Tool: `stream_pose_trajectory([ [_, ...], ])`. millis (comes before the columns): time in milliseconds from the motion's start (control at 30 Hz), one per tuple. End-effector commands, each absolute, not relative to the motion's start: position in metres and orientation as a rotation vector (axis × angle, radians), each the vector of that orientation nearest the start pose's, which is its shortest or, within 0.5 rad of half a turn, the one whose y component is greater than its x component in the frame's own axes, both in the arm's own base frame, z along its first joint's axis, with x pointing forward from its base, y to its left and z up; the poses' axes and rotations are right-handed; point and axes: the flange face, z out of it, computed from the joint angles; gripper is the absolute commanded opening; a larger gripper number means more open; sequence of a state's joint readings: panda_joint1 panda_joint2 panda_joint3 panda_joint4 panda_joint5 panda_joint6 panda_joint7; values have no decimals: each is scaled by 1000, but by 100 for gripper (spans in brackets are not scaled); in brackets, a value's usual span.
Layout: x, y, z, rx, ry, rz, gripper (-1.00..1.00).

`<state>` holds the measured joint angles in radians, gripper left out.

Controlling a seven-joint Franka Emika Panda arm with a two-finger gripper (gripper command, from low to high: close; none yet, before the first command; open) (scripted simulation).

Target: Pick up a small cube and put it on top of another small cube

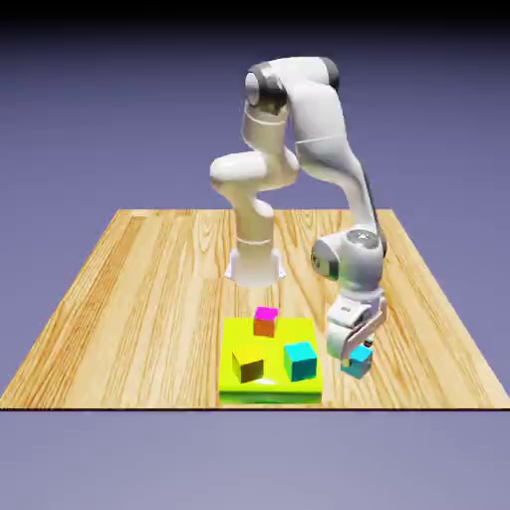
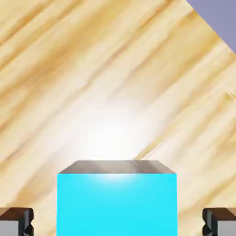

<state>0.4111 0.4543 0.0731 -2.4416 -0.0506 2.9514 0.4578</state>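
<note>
Wooden tabletop (image 1: 149, 299), pale with streaky grain, spreads beneath a blue-violet backdrop; its front edge runs just toward the camera from the work. Left to right in the exterior view, left of the fingers, a yellow-green block (image 1: 271, 395) carries three cubes: a dark yellow cube (image 1: 248, 365), a magenta-topped cube (image 1: 265, 322) set farther back, and a larger cyan cube (image 1: 300, 362). Right of these, just beside the block, the small cyan cube (image 1: 357, 362) sits low at the gripper (image 2: 118, 221). The hand view shows the fingers spread, one on each side of this cube, with wood visible in both gaps, so neither touches it. Nothing is stacked on another cube. Closing, lifting, carrying and placing seem to remain. Open wood lies to the fingers' right; moving left, the cube would probably need lifting above the block's edge and its cubes.
</note>
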Motion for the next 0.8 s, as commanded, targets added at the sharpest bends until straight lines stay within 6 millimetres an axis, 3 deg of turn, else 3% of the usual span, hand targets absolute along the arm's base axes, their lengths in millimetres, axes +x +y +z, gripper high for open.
stream_pose_trajectory([
  [0,422,229,127,-3095,-105,-65,-100],
  [200,424,223,201,-3097,-85,-66,-100],
  [333,475,161,259,-3102,210,-76,-100],
  [467,505,92,322,-3066,491,-77,-100],
  [500,505,92,322,-3066,491,-77,-100],
  [633,508,94,254,-3066,491,-77,-100],
  [667,508,94,252,-3066,491,-77,-100],
  [700,508,94,252,-3066,491,-77,100],
  [733,508,94,252,-3066,491,-77,100],
  [767,508,94,269,-3066,491,-77,100],
])
